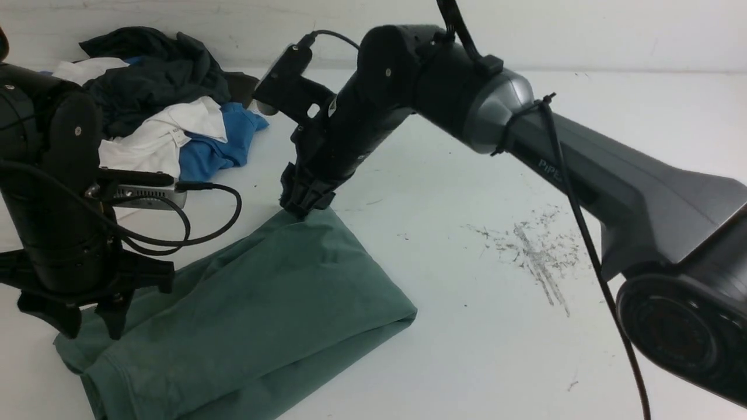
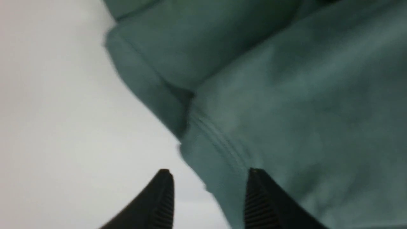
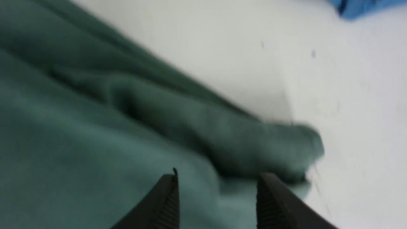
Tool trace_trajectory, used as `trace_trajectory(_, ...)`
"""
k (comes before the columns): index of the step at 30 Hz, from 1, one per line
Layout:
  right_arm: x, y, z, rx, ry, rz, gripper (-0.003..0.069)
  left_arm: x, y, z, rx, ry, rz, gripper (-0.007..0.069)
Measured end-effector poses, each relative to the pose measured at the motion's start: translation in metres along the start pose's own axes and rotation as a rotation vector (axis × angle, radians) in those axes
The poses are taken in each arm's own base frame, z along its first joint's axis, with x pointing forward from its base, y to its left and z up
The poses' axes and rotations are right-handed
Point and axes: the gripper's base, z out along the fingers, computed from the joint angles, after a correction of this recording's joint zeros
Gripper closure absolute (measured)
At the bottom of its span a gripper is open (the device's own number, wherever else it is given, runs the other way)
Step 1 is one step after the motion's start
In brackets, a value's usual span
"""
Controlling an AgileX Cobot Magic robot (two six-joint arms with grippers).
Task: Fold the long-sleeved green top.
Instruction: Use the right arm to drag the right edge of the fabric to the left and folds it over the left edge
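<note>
1. The green long-sleeved top (image 1: 257,315) lies folded over on itself as a long slab on the white table (image 1: 502,175), running from the left gripper (image 1: 87,326) at its near end to the right gripper (image 1: 304,205) at its far corner
2. Both wrist views show the jaws standing apart with nothing pinched between them: the left gripper's fingertips (image 2: 165,178) straddle the hem edge of the top, and the right gripper's fingertips (image 3: 171,181) hang just over the cloth near its corner
3. The step in hand looks like both arms reaching in to grasp the top; the cloth rests flat and neither arm holds it
4. The next move likely calls for both arms to grip the cloth where they are to fold the slab in half
5. A pile of other garments (image 1: 169,111), dark grey, white and blue, sits beyond the top's far corner, near but apart from it; a fold toward that side could snag it
6. Scuff marks (image 1: 537,251) lie on the table well apart from the top and hinder nothing
</note>
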Motion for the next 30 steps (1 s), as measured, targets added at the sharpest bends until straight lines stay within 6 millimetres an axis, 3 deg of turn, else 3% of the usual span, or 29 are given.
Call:
trace_trajectory(2, 0.003, -0.001, -0.002, 0.011, 0.037, -0.006, 0.0412, 0.001, -0.006, 0.001, 0.016, 0.01, 0.009, 0.043)
trace_trajectory(4, 0.008, -0.006, -0.003, 0.031, 0.075, 0.054, 0.0519, 0.001, -0.018, 0.007, 0.038, 0.026, 0.029, 0.055)
trace_trajectory(7, 0.011, -0.01, -0.003, 0.034, 0.081, 0.146, 0.0632, -0.004, -0.026, 0.023, 0.045, 0.046, 0.037, 0.0615)
trace_trajectory(13, 0.027, -0.008, 0.014, -0.002, 0.14, 0.279, 0.0671, 0.008, -0.029, 0.078, 0.009, 0.166, 0.058, 0.0629)
trace_trajectory(16, 0.038, -0.004, 0.027, -0.027, 0.189, 0.306, 0.0673, 0.015, -0.027, 0.086, 0.008, 0.165, 0.061, 0.0629)
trace_trajectory(23, 0.042, -0.001, 0.032, -0.046, 0.201, 0.346, 0.0673, 0.017, -0.024, 0.072, 0.016, 0.114, 0.061, 0.0629)
trace_trajectory(25, 0.041, 0.0, 0.033, -0.059, 0.193, 0.357, 0.0673, 0.018, -0.022, 0.06, 0.027, 0.073, 0.058, 0.0629)
trace_trajectory(30, 0.03, 0.015, 0.035, -0.144, 0.147, 0.395, 0.0673, 0.034, -0.006, -0.002, 0.05, -0.121, 0.055, 0.0629)
